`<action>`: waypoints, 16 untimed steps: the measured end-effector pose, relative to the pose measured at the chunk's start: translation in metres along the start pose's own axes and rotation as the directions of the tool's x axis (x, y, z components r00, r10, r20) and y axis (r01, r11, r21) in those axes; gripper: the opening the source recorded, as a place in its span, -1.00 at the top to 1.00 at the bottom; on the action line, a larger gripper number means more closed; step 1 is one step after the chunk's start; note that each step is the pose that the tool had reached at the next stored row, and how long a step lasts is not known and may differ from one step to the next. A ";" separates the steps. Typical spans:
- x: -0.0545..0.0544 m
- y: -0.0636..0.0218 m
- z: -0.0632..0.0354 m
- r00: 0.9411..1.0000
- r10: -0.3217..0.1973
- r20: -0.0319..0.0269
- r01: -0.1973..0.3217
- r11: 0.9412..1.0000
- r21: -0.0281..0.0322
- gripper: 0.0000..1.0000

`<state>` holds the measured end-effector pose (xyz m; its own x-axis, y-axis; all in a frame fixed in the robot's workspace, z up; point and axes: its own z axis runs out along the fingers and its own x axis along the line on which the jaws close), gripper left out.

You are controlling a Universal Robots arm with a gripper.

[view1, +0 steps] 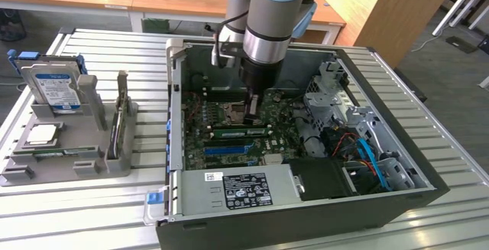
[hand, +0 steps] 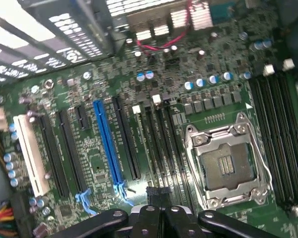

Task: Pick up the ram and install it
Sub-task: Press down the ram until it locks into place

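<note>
A ram [view1: 240, 131], a narrow green stick with a white sticker, lies along the memory slots of the motherboard [view1: 229, 158] inside the open computer case. It sits just on the near side of the empty processor socket [view1: 237, 111]. My gripper [view1: 253, 112] reaches down into the case beside the socket and a little above that stick, shut with nothing visible between its fingers. In the wrist view the gripper [hand: 161, 196] hangs over the dark memory slots [hand: 159, 144], between the blue slot [hand: 107, 144] and the open socket [hand: 228, 166].
A grey holder [view1: 68, 167] on the exterior view's left carries a blue-labelled hard drive [view1: 55, 87], a silver-topped chip [view1: 42, 135] and another green stick [view1: 57, 153]. The case wall [view1: 174, 107], the drive cage [view1: 328, 95] and the power supply [view1: 237, 190] hem in the motherboard.
</note>
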<state>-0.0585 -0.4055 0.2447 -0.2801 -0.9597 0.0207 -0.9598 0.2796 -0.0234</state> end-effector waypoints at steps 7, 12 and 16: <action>0.000 0.0000 0.0000 0.993 0.115 -0.003 -0.115 0.993 -0.002 0.80; 0.000 0.0000 0.0000 0.980 0.198 -0.005 -0.198 0.980 -0.004 0.80; 0.000 0.0000 0.0000 0.965 0.264 -0.007 -0.264 0.965 -0.005 0.80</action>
<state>-0.0585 -0.4055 0.2447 -0.5233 -0.8519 0.0208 -0.8521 0.5228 -0.0234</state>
